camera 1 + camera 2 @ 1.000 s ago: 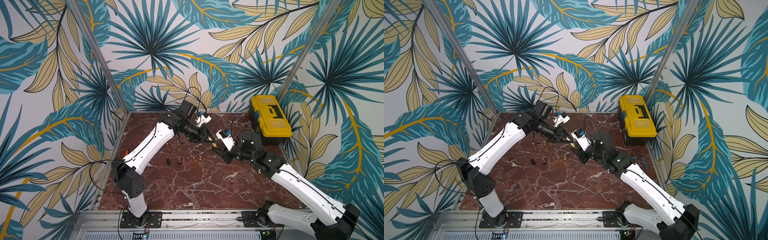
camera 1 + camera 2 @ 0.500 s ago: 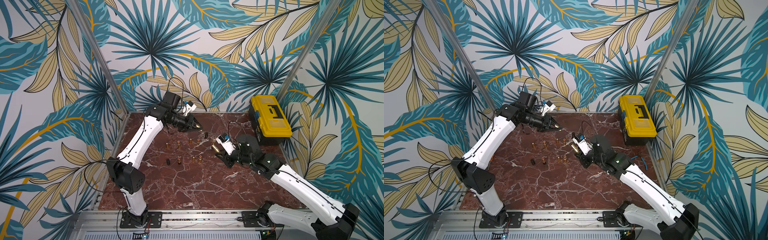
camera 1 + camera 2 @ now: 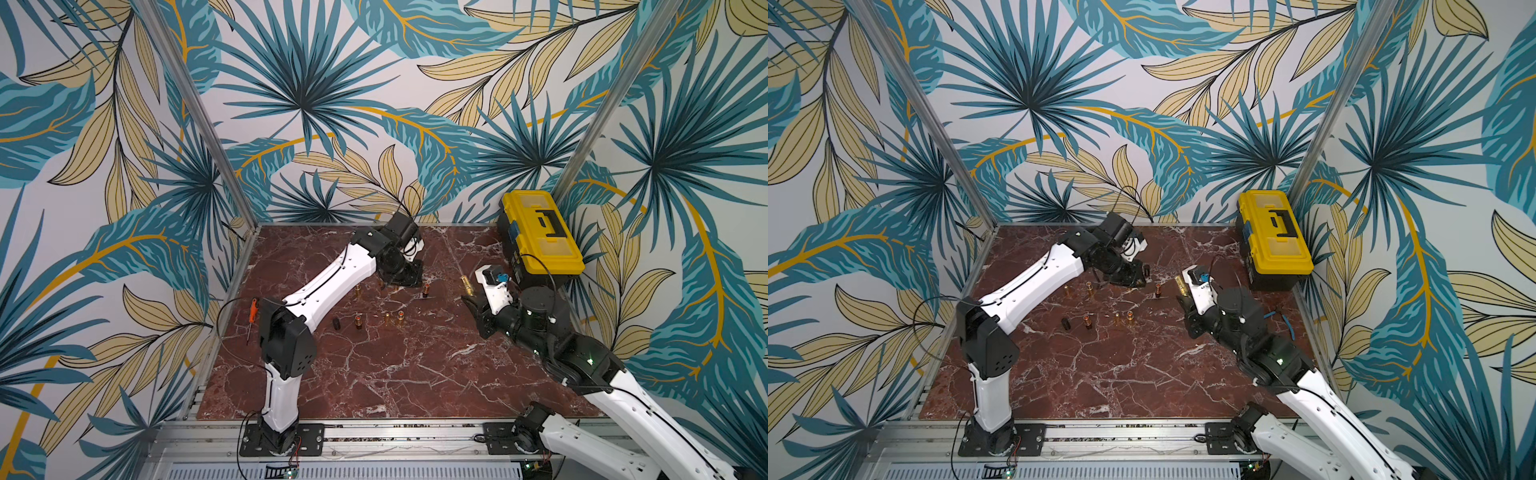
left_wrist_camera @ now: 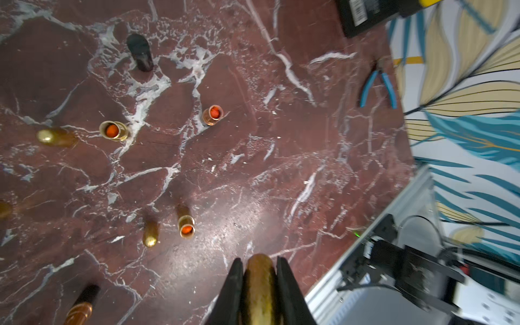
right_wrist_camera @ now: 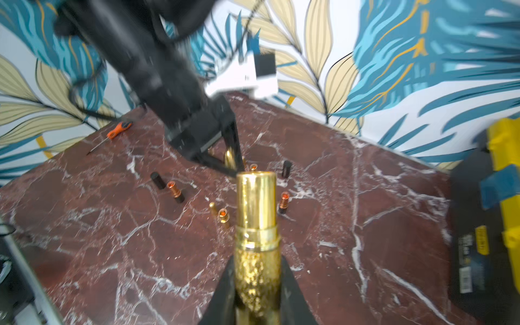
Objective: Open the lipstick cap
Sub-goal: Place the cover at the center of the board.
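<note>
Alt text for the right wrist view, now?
The right gripper clamps a gold lipstick by its textured base, pointing toward the left gripper, which holds a gold cap. Opened lipsticks dot the marble table beyond.

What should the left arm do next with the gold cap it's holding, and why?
Probably lower the left gripper until the gold cap stands on the bare table, near the other gold caps standing there. The cap looks already off: the right gripper holds the gold lipstick tube well apart from it.
</note>
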Robot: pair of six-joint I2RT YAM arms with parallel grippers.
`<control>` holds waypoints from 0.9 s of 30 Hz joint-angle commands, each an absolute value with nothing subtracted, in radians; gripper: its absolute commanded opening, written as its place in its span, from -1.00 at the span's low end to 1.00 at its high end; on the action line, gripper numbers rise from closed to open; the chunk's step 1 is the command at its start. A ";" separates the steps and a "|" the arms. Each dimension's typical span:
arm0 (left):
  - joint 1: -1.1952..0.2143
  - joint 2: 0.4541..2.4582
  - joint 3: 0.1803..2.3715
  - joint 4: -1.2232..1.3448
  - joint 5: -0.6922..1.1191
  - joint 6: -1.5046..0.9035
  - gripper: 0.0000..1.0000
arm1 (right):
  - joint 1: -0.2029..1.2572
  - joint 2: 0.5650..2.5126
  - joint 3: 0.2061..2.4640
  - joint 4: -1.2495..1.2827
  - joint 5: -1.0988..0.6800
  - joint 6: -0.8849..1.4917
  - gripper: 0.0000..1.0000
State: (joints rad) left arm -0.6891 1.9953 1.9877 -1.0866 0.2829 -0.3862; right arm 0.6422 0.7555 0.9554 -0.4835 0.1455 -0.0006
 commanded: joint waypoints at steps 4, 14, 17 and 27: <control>-0.781 2.148 2.044 -1.079 0.035 -0.349 -1.00 | 0.646 0.689 0.908 -0.444 0.313 0.020 -0.86; -0.844 2.223 1.956 -0.930 -0.100 -0.342 -1.00 | 0.645 0.713 0.904 -0.445 0.324 0.016 -0.86; -0.845 2.227 1.924 -0.887 -0.108 -0.337 -1.00 | 0.645 0.721 0.902 -0.442 0.321 0.015 -0.85; -0.847 2.251 1.837 -0.790 -0.094 -0.347 -0.93 | 0.645 0.744 0.903 -0.450 0.314 0.017 -0.83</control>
State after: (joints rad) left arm -0.8471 2.2395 1.8542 -0.8391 -0.0902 -0.3477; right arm 0.6422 0.7414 0.9195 -0.4679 0.3065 0.0074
